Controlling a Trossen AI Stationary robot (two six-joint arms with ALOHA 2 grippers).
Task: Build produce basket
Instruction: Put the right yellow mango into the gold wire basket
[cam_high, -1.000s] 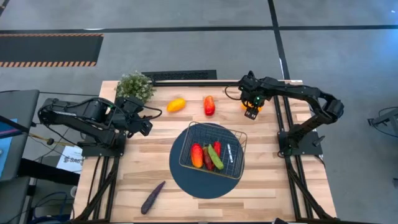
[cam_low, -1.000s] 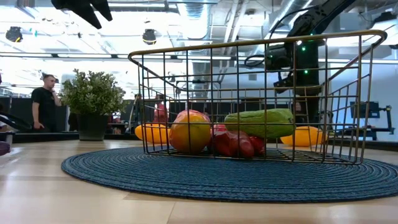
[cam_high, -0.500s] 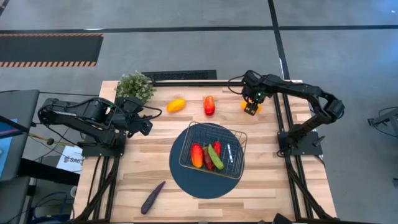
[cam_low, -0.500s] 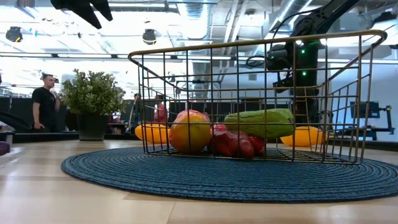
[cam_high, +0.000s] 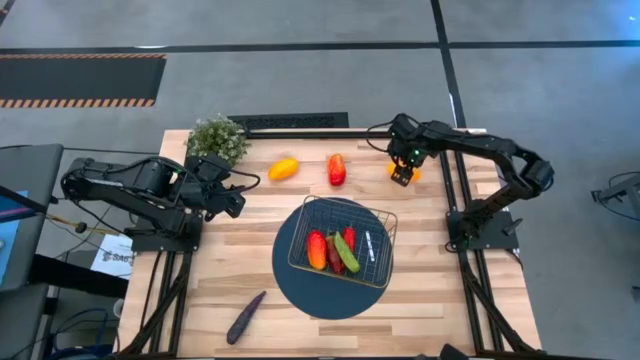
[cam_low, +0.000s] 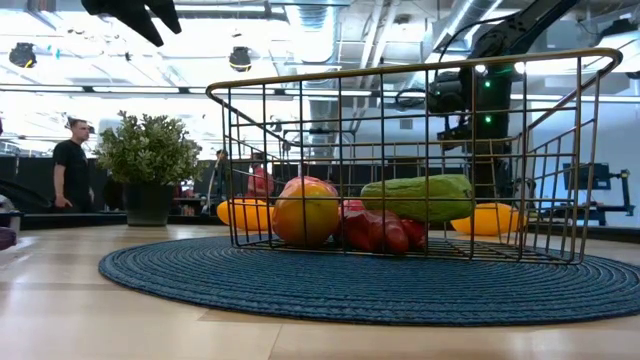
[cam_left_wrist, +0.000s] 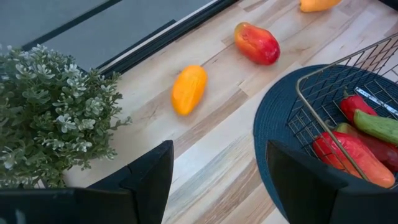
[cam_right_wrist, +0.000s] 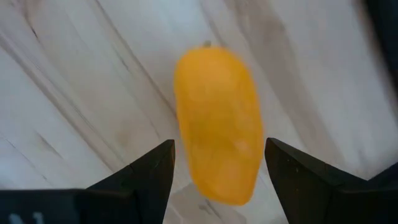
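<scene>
The basket (cam_high: 342, 240), a shallow wire one, sits on a round dark-blue mat (cam_high: 300, 285) near the middle of a pale wooden table (cam_high: 220, 270), a little toward the near edge. Inside it lie a red-and-orange pepper (cam_high: 316, 250), a green vegetable (cam_high: 346, 253) and red peppers (cam_high: 349, 237), touching one another, with a small white tag (cam_high: 369, 246) just to their right. A bushy potted plant (cam_high: 216, 139) stands at the far left corner of the table. The left gripper (cam_high: 232, 192) hangs above the left side of the table, near the plant, with its fingers spread apart and nothing between them. The right gripper (cam_high: 402, 176) is at the far right edge, directly over an orange pepper (cam_right_wrist: 217, 124) that lies on the wood; its fingers (cam_right_wrist: 143, 177) stand apart above the pepper, not yet down around it. A red pepper (cam_high: 337, 169) and an orange-yellow pepper (cam_high: 284, 168) lie apart on the far side of the table, beyond the basket. A dark purple vegetable (cam_high: 246, 316) lies alone near the near left edge.
</scene>
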